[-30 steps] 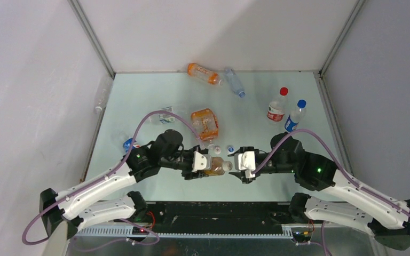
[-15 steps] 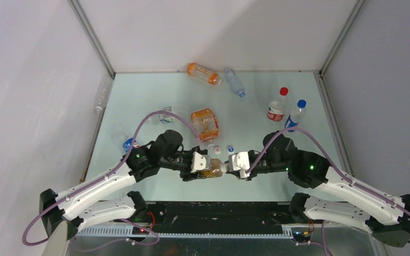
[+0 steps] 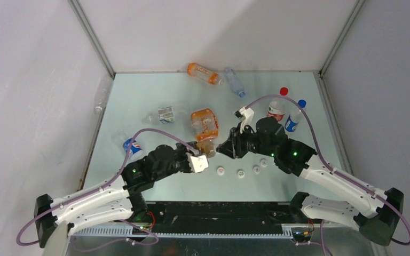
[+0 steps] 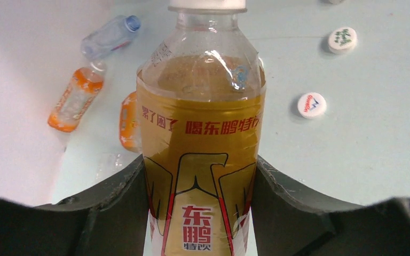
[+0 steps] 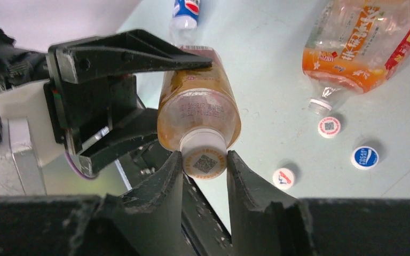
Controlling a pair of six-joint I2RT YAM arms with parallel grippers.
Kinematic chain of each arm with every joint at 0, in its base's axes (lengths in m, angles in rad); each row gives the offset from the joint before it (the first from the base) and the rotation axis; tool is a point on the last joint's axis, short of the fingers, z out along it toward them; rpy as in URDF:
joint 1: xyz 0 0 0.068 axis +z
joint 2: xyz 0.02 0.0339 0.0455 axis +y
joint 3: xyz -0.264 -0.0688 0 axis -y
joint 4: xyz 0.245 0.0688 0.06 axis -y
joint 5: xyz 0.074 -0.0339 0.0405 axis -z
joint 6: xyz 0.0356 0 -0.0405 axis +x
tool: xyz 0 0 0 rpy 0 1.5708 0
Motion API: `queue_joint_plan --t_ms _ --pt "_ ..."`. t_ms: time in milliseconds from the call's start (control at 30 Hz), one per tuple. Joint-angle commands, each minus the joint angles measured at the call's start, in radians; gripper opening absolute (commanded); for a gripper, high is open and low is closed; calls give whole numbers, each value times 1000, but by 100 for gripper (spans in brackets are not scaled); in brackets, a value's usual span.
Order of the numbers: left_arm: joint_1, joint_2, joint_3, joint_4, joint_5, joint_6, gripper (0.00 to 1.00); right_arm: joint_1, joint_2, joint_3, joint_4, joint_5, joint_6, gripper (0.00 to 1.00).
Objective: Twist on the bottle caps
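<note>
We are clamping the amber, red-labelled plastic bottle (image 4: 200, 106) in the left gripper (image 4: 200, 176) above the pale table (image 3: 155, 96), while the right gripper (image 5: 204, 160) is pinching its white round screw cap (image 5: 204, 152).

bottle (image 4: 200, 160): amber, red-gold label | cap (image 5: 203, 154): white, maybe QR print

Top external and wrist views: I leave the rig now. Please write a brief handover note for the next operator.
Left hand: shut on the amber bottle, gripping its body.
Right hand: shut on the white cap that sits on that bottle's neck. How far it is screwed on cannot be told.
Done: the red-capped bottle and the blue-capped bottle at the far right carry caps.
Left: finish this cap. The orange bottle lying in the middle shows an open mouth. The loose caps lie nearby.
</note>
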Motion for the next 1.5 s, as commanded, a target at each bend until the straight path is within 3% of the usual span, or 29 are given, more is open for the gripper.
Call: queue_joint_plan --t_ms 0,167,333,400,700,1167,1467 --pt "-20 -16 33 128 -112 6 1 -29 -47 15 67 70 38 18" --pt "-2 22 60 117 -39 -63 0 -31 -166 15 18 8 -259 53" --pt "16 20 65 235 29 -223 1 -32 -243 14 -29 105 -263 82" --pt "16 24 67 285 43 -277 1 -31 -262 11 -17 122 -241 86" --pt "10 85 66 445 162 -389 1 -13 -250 -18 155 133 -174 80" --pt "7 137 62 511 243 -436 0 15 -217 -22 225 109 -152 69" --pt "7 125 36 487 222 -472 0 3 -260 -22 172 111 -169 62"
